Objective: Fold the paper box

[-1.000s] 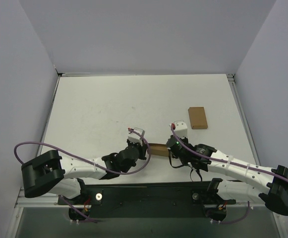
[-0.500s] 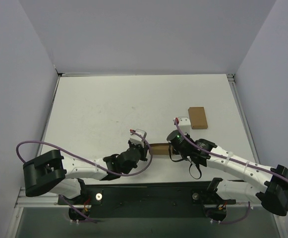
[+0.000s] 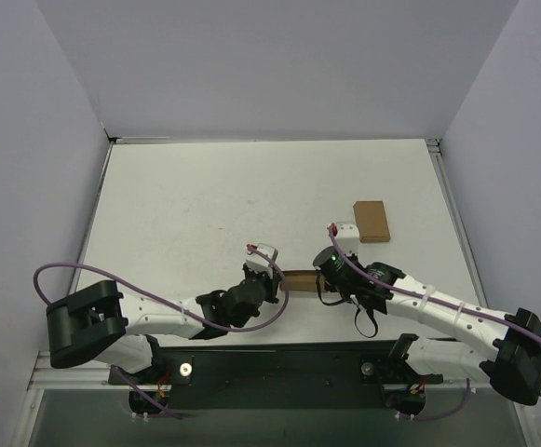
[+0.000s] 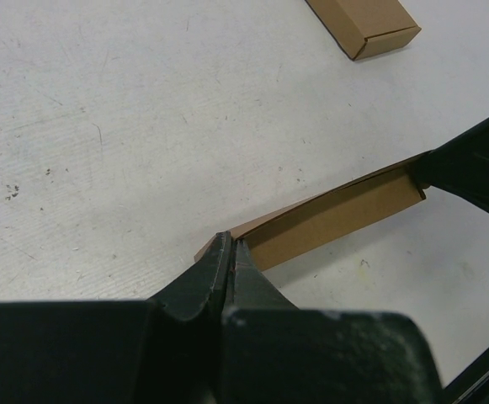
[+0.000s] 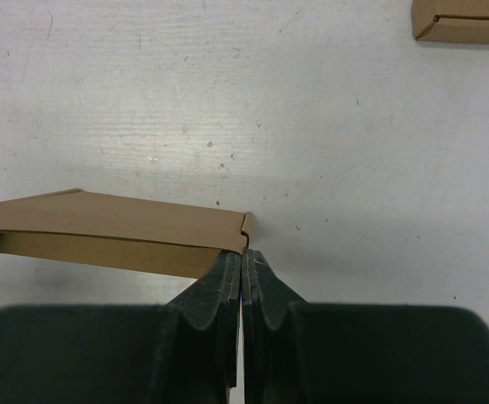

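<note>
Your white, scuffed counter point(image 3: 196, 196) sits between pale grey walls point(image 3: 270, 65). Near its front edge the partly folded paper box point(image 3: 298, 277) spans between your left gripper point(image 4: 230, 246) and right gripper point(image 5: 242, 254), each pinched on one end. A plain cardboard rectangle point(image 3: 371, 221) lies farther back.

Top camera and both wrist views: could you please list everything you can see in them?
paper box: one, brown, partly folded, near the middle of the table, held at its ends by the two grippers.
cardboard rectangle: one, brown, on the table's right side, apart from the arms.
table: one, white, under everything.
walls: three, pale grey, around the table.
base rail: one, black, at the near edge.
cables: two, purple, one along each arm.
left gripper: one, black, shut on the paper box's left end.
right gripper: one, black, shut on its right end.
</note>
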Robot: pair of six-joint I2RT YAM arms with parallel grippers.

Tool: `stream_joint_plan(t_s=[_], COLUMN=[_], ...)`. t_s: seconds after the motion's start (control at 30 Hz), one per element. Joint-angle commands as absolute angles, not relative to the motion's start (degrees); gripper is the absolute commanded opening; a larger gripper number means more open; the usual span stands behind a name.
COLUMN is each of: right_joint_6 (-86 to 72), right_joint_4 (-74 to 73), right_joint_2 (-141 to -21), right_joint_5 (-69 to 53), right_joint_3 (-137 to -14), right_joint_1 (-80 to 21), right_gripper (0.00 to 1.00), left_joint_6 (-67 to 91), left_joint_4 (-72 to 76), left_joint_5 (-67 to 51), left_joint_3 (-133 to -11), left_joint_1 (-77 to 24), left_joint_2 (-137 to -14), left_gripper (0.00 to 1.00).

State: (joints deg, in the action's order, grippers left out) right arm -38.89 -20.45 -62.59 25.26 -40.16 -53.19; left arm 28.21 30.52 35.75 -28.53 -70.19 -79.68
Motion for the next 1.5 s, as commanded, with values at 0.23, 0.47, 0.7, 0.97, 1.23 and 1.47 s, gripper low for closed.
stream_joint_plan(t_s=[0.23, 0.47, 0.7, 0.97, 1.23, 1.47], right_joint_6=[-41.83, -43.41, -43.33, -43.94, -44.91, -45.79], right_joint_4=[-17.32, -16.61, -15.47, -15.56, -15.64, -15.47], right_joint_2=[-61.52, -61.61, -60.91, -60.91, -61.35, -61.35], right_joint_5=[24.43, 24.35, 25.57, 26.72, 28.30, 29.18], right_joint_3=[-34.37, -32.08, -29.18, -27.95, -27.69, -26.81], right_joint_1=[-53.53, -53.53, -53.96, -54.84, -56.69, -57.48], right_gripper=[0.00, 0.00, 0.00, 0.00, 0.00, 0.00], left_joint_6=[26.81, 25.05, 24.26, 28.21, 31.46, 33.13], left_joint_4=[21.79, 25.13, 28.39, 28.56, 28.65, 28.39], left_joint_5=[31.12, 30.85, 30.59, 29.53, 30.58, 31.11], left_joint_3=[-26.46, -24.96, -23.38, -24.96, -25.22, -24.87], left_joint_1=[-71.28, -71.28, -71.28, -71.37, -71.28, -71.10], left_joint_2=[-83.67, -85.25, -86.66, -87.98, -89.82, -91.40], left_gripper=[0.00, 0.00, 0.00, 0.00, 0.00, 0.00])
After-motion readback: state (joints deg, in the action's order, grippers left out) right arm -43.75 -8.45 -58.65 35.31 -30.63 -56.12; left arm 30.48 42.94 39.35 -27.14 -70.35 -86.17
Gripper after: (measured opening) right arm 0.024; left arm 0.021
